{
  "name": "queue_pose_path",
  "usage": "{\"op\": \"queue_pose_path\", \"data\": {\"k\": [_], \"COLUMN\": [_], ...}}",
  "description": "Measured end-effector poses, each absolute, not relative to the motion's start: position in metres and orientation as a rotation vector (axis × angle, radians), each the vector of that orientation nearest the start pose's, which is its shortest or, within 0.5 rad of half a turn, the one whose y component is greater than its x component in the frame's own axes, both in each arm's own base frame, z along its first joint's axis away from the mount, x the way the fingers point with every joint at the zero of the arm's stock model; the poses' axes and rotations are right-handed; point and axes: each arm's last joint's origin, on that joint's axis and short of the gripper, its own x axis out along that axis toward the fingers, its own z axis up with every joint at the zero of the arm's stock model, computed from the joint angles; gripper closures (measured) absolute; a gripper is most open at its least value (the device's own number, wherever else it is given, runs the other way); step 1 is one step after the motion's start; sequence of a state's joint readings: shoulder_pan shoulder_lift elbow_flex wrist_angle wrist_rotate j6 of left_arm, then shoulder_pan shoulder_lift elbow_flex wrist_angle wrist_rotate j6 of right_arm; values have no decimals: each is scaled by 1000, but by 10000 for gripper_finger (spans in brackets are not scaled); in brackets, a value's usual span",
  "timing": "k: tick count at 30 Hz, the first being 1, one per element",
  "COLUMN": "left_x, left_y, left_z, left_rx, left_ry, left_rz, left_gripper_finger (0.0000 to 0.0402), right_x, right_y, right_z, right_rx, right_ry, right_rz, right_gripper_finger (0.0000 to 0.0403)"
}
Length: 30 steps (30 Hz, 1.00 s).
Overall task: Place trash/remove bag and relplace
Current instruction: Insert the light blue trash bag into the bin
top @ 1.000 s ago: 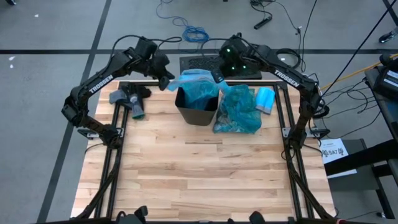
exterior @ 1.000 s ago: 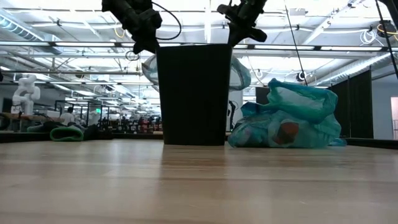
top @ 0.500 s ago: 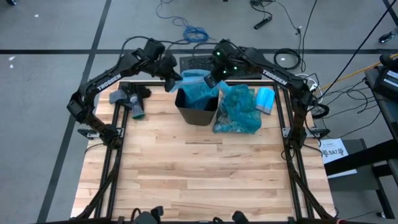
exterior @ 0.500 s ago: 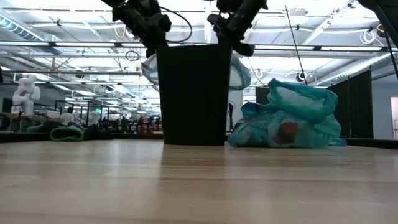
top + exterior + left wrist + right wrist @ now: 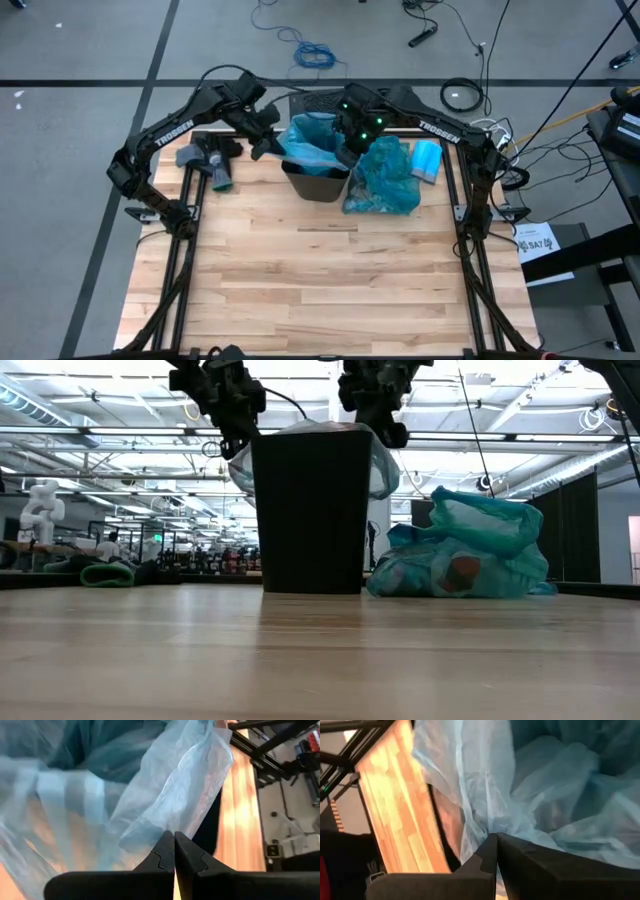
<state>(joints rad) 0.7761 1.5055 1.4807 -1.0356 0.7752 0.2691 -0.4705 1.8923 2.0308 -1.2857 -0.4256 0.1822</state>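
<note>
A black square bin stands at the table's far middle with a pale sky-blue plastic bag in its mouth. My left gripper is shut at the bin's left rim, and my right gripper is shut at its right rim. Both hold that pale bag. The dark teal bag lies slumped on the table just right of the bin. Brown trash shows through its plastic. My left gripper pinches the pale bag's rim film between its shut fingertips, slanting down from the far left, outside the bin's left wall. The film runs slack from there. My right gripper pinches the pale bag's rim film between its shut fingertips, slanting down from the far right beside the bin's right wall. One layer or several, I cannot tell.
A pale blue roll lies right of the teal bag. Grey and teal objects lie at the far left. The table's black frame rails run along both sides. Bare wood fills the near half.
Both grippers have sunk and tipped downward, from above the bin to its left and right rims, staying shut. The pale bag's mouth has been drawn down with them, and it now shows over the bin's top edge and hangs outside its right wall.
</note>
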Motion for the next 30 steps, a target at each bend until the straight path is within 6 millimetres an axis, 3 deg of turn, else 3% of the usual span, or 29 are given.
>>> {"op": "queue_pose_path", "data": {"k": [15, 24, 30], "left_x": [228, 236, 230], "left_y": [174, 160, 146], "left_z": [344, 343, 355], "left_rx": [-547, -580, -540], "left_ry": [743, 785, 831], "left_rz": [-225, -254, -136], "left_gripper_finger": [401, 401, 401], "right_x": [352, 354, 350], "right_y": [-135, -116, -101], "right_z": [365, 363, 358], "right_rx": [652, 651, 545], "right_ry": [1002, 1067, 1202], "right_rz": [122, 154, 54], "right_gripper_finger": [403, 403, 403]}}
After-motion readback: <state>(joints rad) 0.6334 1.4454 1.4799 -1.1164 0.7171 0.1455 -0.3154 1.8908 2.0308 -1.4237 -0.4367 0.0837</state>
